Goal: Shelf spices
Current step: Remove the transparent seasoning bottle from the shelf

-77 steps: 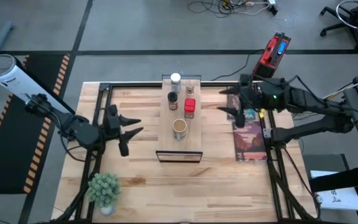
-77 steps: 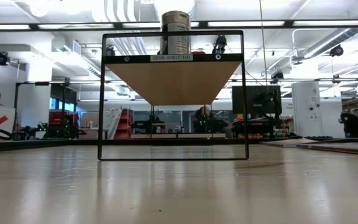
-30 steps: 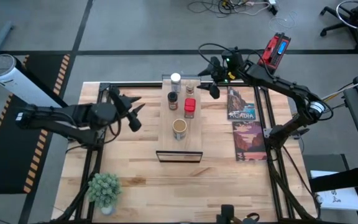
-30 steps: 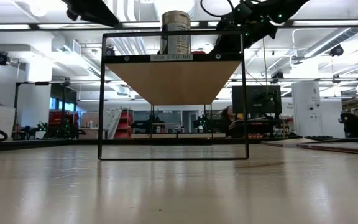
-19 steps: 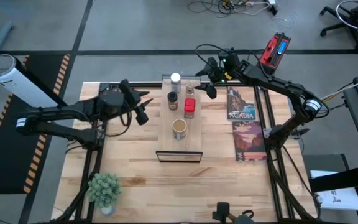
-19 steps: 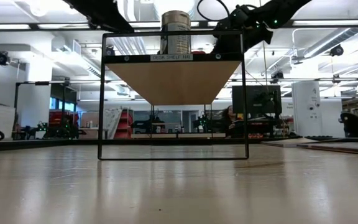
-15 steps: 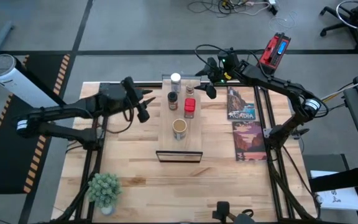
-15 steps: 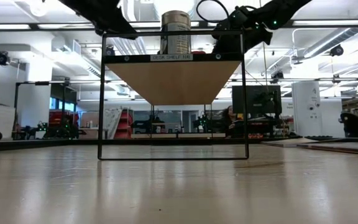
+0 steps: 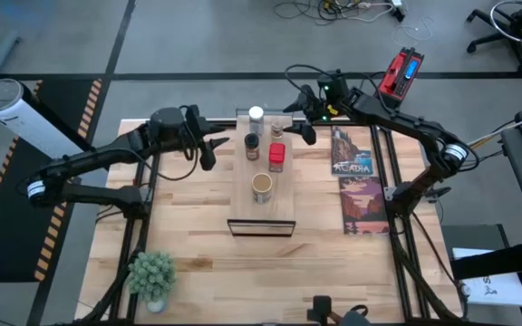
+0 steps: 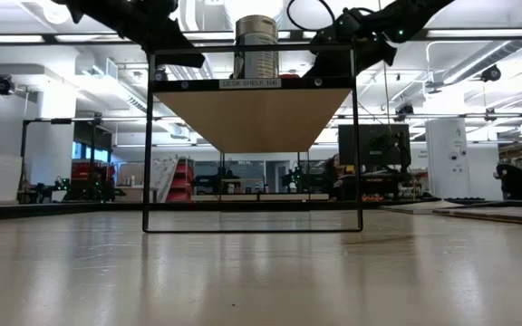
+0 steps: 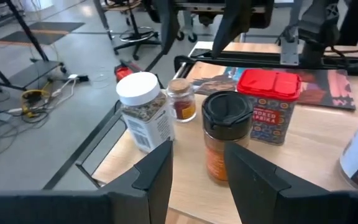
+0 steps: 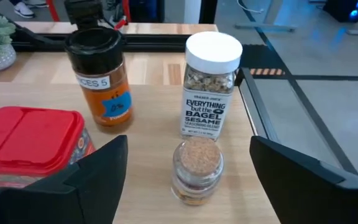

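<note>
The pale-wood shelf (image 9: 284, 204) stands raised on a black wire frame (image 10: 149, 145) at the table's middle. Several spices stand upright on it: a white-capped jar (image 9: 256, 115), a black-lidded jar (image 9: 252, 145), a red tin (image 9: 276, 157), a wide tan-topped jar (image 9: 261, 186) and a small cork-topped jar (image 9: 277, 131). My left gripper (image 9: 212, 150) hovers open just left of the shelf, facing the black-lidded jar (image 11: 227, 134). My right gripper (image 9: 295, 120) hovers wide open at the shelf's far right corner, with the small cork-topped jar (image 12: 196, 165) ahead, between its fingers.
Two flat printed game boxes (image 9: 356, 181) lie right of the shelf. A small potted plant (image 9: 152, 272) stands at the near left corner. Black frame rails (image 9: 134, 235) run along both table sides. Bare tabletop (image 9: 261, 272) stretches in front of the shelf.
My left gripper has moved toward the table's far edge and rightward, closing on the shelf's left side and staying open. My right gripper has edged slightly left toward the shelf's far right corner. The spices have not moved.
</note>
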Controlling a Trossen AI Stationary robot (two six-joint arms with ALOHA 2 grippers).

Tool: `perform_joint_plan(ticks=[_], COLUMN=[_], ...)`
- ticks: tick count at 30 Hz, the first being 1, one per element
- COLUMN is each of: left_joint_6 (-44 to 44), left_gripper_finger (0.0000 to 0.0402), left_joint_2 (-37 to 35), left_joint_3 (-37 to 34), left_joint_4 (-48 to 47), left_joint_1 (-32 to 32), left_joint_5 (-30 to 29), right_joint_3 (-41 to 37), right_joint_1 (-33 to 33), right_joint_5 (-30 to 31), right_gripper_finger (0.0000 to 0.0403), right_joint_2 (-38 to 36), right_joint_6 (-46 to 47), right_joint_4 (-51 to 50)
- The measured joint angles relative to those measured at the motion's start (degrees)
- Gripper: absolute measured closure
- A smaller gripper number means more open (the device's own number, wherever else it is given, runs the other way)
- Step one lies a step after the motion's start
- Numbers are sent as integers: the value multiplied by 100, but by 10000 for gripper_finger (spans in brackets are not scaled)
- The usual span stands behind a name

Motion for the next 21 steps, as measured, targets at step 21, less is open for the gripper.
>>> perform_joint_plan(ticks=[21], left_joint_6=[208], left_gripper_finger=[269], left_joint_2=[271], left_joint_3=[-148], left_joint_4=[28], left_joint_1=[59], left_joint_5=[349], right_joint_3=[503], right_joint_1=[123], right_joint_5=[-3], right_gripper_finger=[80], right_joint_2=[630], right_joint_6=[-275], right_joint_4=[-181])
